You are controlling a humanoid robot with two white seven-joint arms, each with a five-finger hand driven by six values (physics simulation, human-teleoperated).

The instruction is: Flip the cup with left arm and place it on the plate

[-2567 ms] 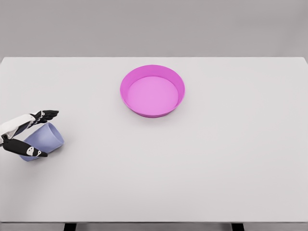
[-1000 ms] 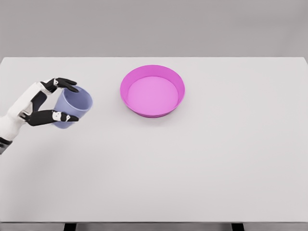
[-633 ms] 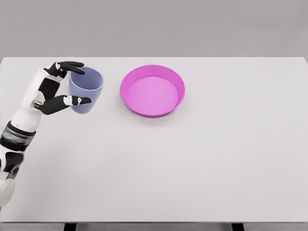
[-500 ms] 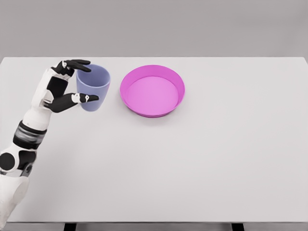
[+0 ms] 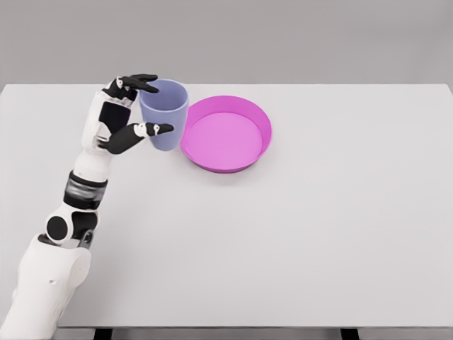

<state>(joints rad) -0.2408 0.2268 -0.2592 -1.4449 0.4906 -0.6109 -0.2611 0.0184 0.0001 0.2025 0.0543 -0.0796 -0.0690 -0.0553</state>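
Head view shows you the white table [image 5: 297, 234] filling most of the picture, with a grey wall behind it. Your left arm [image 5: 71, 227] comes in from the lower left corner and reaches up across the table's left part, white with dark bands at the wrist and elbow. You see the pink plate [image 5: 226, 134] sitting flat on the table, a little left of centre and toward the far edge. Your left hand [image 5: 120, 124] is closed around the cup [image 5: 164, 113], one dark finger over its far rim and another pressed against its near side. You hold the blue cup upright, mouth up, with its right side overlapping the plate's left rim in the picture.
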